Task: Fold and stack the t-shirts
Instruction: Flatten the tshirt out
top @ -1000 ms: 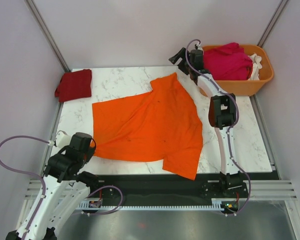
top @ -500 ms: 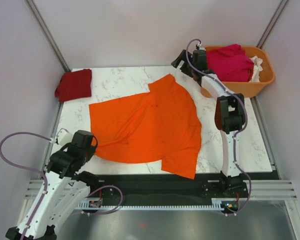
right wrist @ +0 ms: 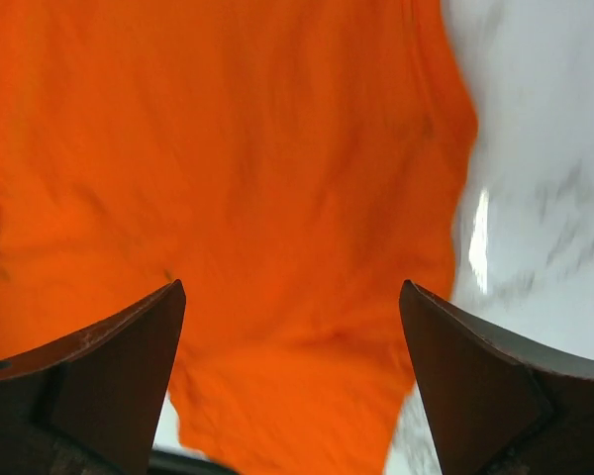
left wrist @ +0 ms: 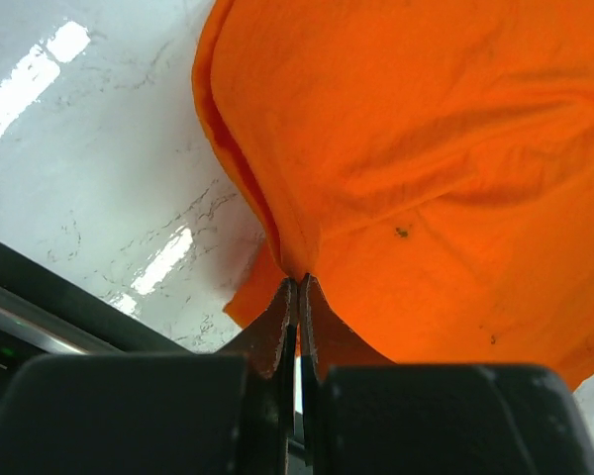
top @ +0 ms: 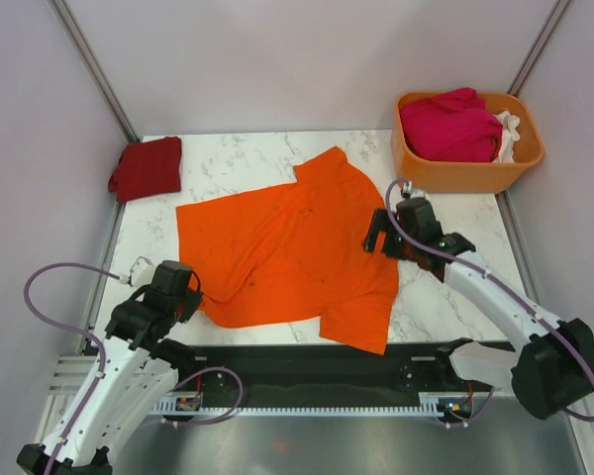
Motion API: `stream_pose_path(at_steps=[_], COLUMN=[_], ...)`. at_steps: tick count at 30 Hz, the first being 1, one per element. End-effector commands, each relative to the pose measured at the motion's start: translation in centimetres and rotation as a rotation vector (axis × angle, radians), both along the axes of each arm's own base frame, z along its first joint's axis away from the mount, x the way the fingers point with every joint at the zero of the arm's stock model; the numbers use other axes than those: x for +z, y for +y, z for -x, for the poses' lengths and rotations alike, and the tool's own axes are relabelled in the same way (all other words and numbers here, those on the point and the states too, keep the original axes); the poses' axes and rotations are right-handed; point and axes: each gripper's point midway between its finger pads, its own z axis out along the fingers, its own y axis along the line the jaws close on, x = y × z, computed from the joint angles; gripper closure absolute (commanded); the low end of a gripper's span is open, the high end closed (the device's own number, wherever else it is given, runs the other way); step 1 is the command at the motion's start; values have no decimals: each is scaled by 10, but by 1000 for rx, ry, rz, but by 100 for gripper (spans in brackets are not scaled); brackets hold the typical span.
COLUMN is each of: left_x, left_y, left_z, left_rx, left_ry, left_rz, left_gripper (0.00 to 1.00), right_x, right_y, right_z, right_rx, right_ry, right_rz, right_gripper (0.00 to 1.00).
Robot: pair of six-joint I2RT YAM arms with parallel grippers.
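The dark red t-shirt (top: 147,168) lies folded off the orange t-shirt's (top: 297,247) far-left corner. The orange one sprawls on the bench (top: 238,158), its near-left hem pinched by the left end effector (left wrist: 297,287). The right end effector (right wrist: 292,287) hangs spread above its right side. The magenta t-shirt (top: 450,124) and white t-shirt (top: 507,129) wait in the basket (top: 470,176).

The table (top: 238,158) fills the middle of the top view. A spread t-shirt (top: 287,247) lies across its centre, with one lower corner reaching the near edge at the lower middle of the frame. A folded t-shirt (top: 147,168) sits at the table's upper left corner, slightly apart from the spread one. At the upper right stands the basket (top: 465,178) — heaped t-shirts (top: 450,124) lie inside it. The left gripper (top: 195,294) is at the lower left edge of the spread t-shirt, pinched onto it. The right gripper (top: 376,236) is over its right side — seemingly just above the cloth.
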Motion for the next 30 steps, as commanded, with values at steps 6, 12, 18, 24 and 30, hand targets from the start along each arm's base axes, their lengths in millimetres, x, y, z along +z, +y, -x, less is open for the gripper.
stream_pose_path(at_steps=[6, 12, 18, 24, 30], left_x=[-4, -6, -9, -7, -8], left_y=[-16, -19, -16, -15, -15], left_z=[-9, -6, -6, -7, -7], left_rx=[-50, -61, -56, -59, -58], left_ry=[-46, -60, -40, -50, -43], left_rz=[62, 89, 67, 60, 54], left_gripper=[98, 98, 98, 98, 98], right_x=[-67, -85, -126, -131, -119], right_y=[-6, 7, 18, 16, 23], right_z=[144, 201, 229, 211, 189], right_rx=[-7, 39, 103, 81, 62], right_ry=[296, 391, 479, 397, 277], right_rz=[-69, -128, -94, -38, -85], right_gripper=[2, 2, 2, 11, 38])
